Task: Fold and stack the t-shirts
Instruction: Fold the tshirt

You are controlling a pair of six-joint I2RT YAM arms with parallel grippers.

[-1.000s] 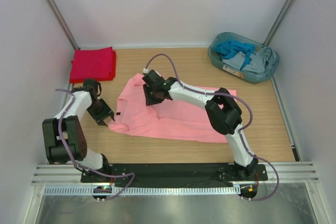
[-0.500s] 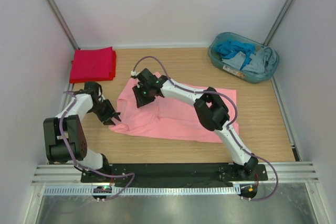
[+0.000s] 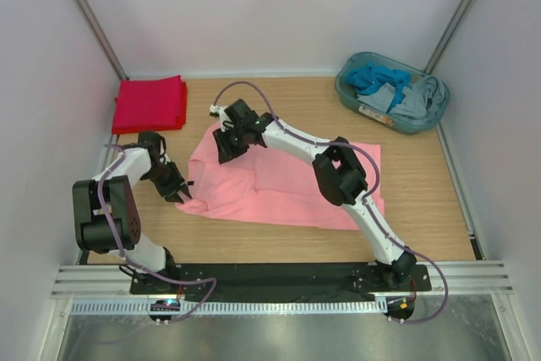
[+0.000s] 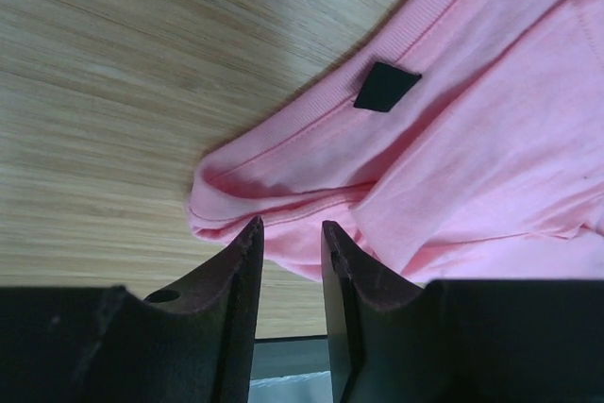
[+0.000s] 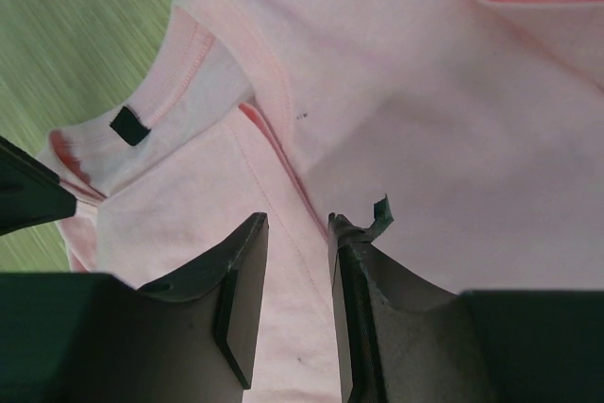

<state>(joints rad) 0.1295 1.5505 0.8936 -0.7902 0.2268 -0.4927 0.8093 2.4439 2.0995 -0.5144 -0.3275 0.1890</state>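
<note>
Holding crumpled blue clothes, teal basket sits apart from pink t-shirt.

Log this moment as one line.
left gripper: jaws narrowly apart at folded edge of salmon-pink t-shirt | right gripper: jaws narrowly apart over it, near collar | red t-shirt: folded, far left

A pale wooden table fills the floor of a small booth. Plain white walls close it in at the back, on the left and on the right. Thin grey metal posts slant up both back corners. A teal basket sits in the far right corner. A ribbed metal rail and a dull steel sheet run along the near edge. The light is soft and even.
</note>
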